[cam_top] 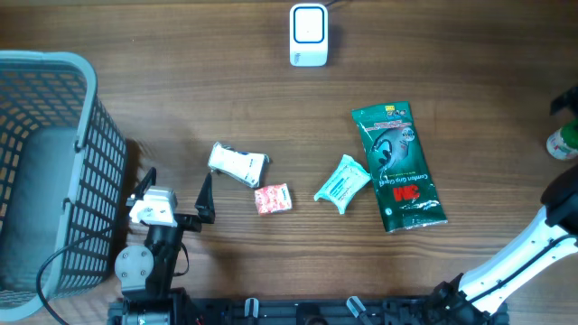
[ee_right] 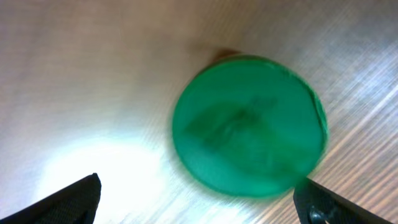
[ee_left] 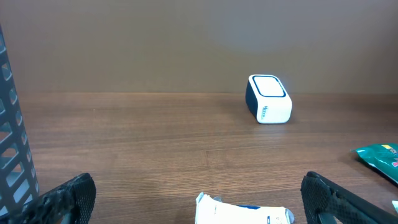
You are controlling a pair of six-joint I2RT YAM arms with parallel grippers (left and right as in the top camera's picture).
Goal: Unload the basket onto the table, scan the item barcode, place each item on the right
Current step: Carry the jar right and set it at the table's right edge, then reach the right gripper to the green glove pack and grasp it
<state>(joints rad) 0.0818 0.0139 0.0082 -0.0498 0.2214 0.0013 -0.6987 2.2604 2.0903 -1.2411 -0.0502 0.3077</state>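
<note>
Above the green cap (ee_right: 249,124), the right pincer (ee_right: 196,204) points down — jaws wide.

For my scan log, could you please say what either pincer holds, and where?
Nothing is held: both the left pincer and right pincer stand open, the right above a green cap.

Overhead straight down on table (cam_top: 470,72), left wrist low toward shared scanner (ee_left: 268,99), right wrist close over green lid (ee_right: 249,124).
</note>
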